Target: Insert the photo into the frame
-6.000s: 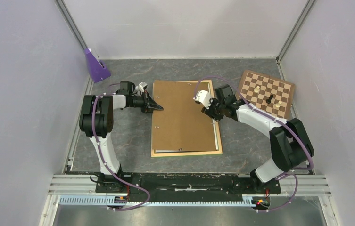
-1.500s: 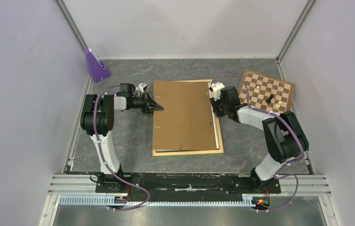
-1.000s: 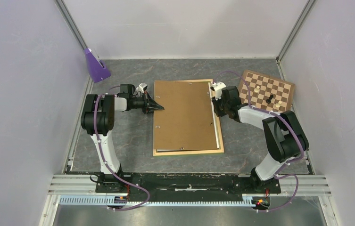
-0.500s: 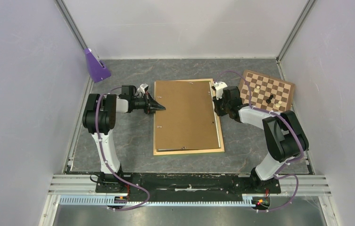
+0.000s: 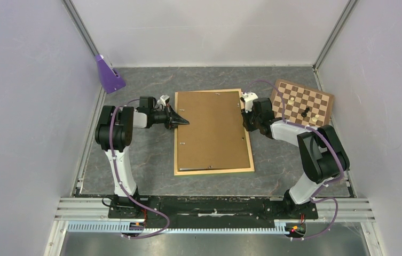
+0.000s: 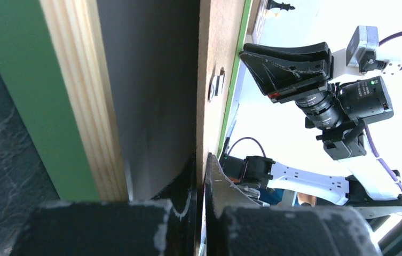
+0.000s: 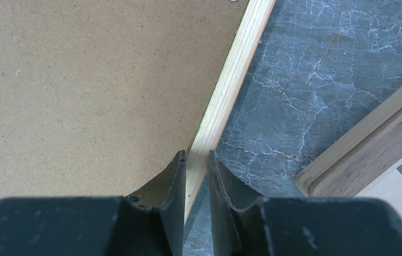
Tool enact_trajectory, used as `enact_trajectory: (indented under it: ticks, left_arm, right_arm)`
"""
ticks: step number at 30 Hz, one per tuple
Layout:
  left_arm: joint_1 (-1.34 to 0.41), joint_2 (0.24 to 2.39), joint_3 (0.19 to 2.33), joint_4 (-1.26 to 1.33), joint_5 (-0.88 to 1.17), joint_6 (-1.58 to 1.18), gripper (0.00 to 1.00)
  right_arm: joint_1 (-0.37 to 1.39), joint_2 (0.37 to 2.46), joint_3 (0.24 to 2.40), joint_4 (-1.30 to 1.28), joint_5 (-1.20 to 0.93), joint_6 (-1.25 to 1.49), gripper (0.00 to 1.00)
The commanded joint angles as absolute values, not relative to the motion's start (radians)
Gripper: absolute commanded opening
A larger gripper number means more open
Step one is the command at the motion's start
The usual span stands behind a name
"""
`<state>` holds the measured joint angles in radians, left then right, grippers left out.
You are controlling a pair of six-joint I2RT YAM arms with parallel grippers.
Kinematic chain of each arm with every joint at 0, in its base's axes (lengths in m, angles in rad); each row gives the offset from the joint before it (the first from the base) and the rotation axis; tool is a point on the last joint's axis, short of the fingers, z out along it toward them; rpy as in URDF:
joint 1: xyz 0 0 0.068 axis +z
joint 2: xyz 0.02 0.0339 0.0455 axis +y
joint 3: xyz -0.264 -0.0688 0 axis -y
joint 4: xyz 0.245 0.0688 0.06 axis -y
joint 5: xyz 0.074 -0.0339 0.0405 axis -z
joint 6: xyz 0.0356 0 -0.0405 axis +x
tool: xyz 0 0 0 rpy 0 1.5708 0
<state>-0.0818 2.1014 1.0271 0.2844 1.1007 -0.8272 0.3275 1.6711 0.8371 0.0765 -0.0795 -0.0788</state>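
The left gripper (image 6: 201,178) is clenched on the 9 o'clock edge of the hardboard panel (image 5: 212,130), seemingly so that this edge can be held raised and steered; the right gripper (image 7: 196,178) is closed astride the 3 o'clock rail of the frame (image 7: 233,74), apparently so that the frame is pinned to the desk (image 5: 150,160) while the panel is squared into it; the photo (image 6: 153,85), judged to be the shaded grey sheet beneath the raised edge, is lodged inside the frame under the panel; a chessboard (image 5: 302,104) lies at 2 o'clock, apart.
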Motion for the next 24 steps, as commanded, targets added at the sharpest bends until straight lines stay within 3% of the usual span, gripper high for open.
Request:
enact_trajectory:
  ticks: [1,24]
  left_arm:
    - [-0.114,2.132,1.026,0.273,0.924,-0.848,0.02]
    - [-0.123,2.114,1.015,0.193,0.844,-0.770,0.02]
  right_arm:
    - [0.334,1.714,0.807,0.053,-0.127,-0.077,0.09]
    - [0.334,1.717,0.802,0.056,-0.129,-0.078,0.09]
